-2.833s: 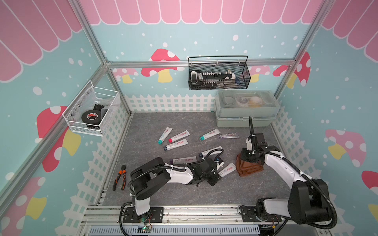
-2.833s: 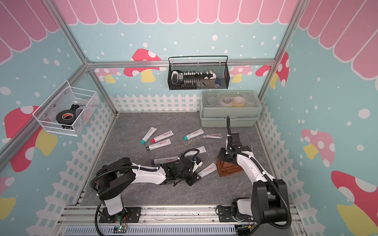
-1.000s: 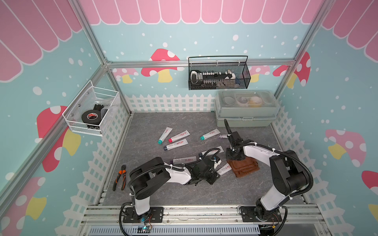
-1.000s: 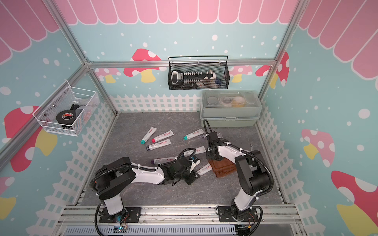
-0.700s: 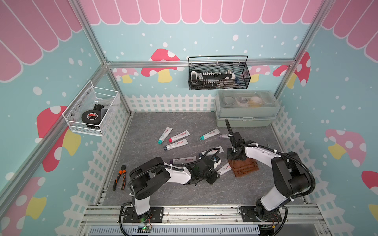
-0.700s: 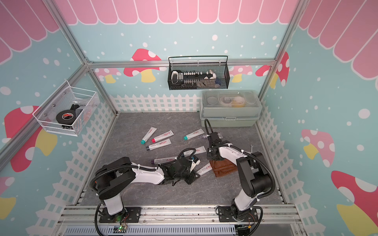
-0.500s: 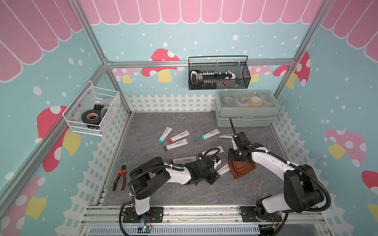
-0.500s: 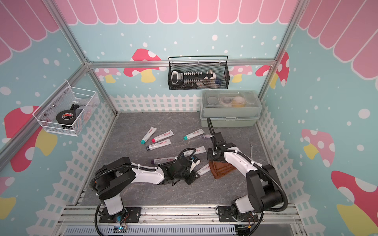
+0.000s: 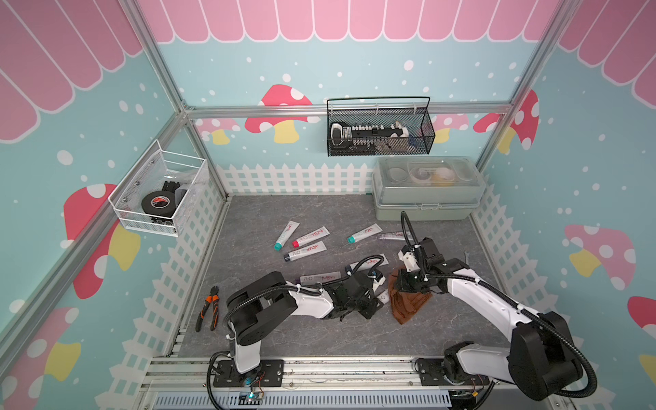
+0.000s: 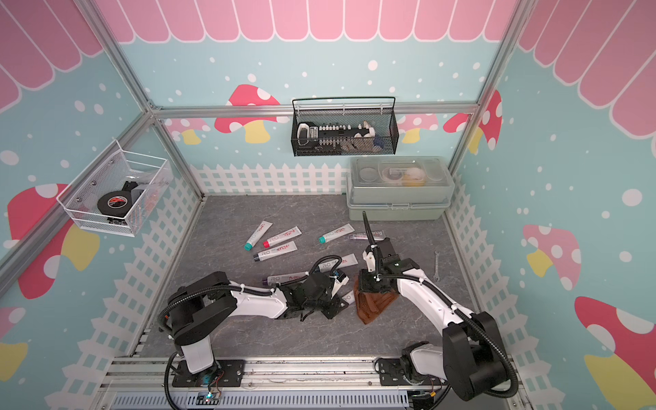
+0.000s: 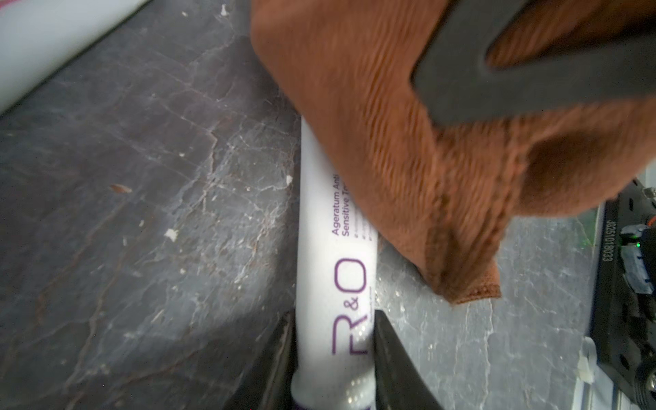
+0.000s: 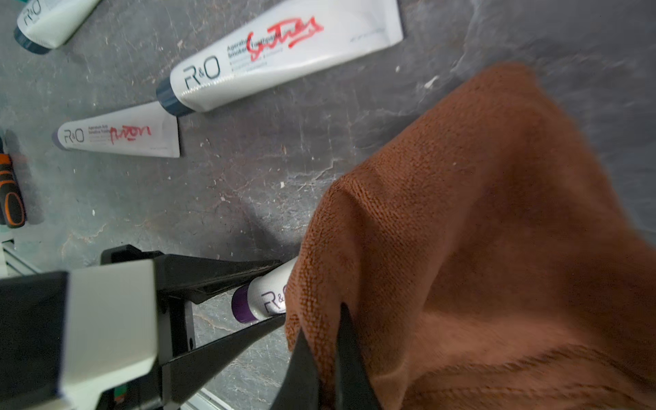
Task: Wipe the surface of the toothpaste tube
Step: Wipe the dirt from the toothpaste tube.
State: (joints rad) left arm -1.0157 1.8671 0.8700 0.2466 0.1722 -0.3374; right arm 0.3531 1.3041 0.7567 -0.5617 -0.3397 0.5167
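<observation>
The grey table [image 9: 319,340] carried a lidded box [image 9: 426,202] at its far right corner, which only the top views took in. From the near edge the left arm [image 9: 309,305] reached low to the right and the right arm [image 9: 479,301] reached left, so that they met near the table's middle. There a brown cloth [image 9: 404,301] hung bunched under the right arm's wrist, its loose end trailing on the table toward the near side. In both top views the tube [image 9: 382,295] was no more than a white sliver beside the cloth. The left wrist view showed it lying flat, purple-lettered, with the cloth touching and covering the end away from the cap. There the left gripper [image 11: 333,319] had its jaws closed snugly on the tube's sides. Only the right wrist view showed the purple cap, and the right gripper [image 12: 324,330] pinched fully together on a fold of cloth. Spare tubes [image 9: 310,237] lay apart toward the far left, and pliers [image 9: 207,312] lay by the near left edge.
</observation>
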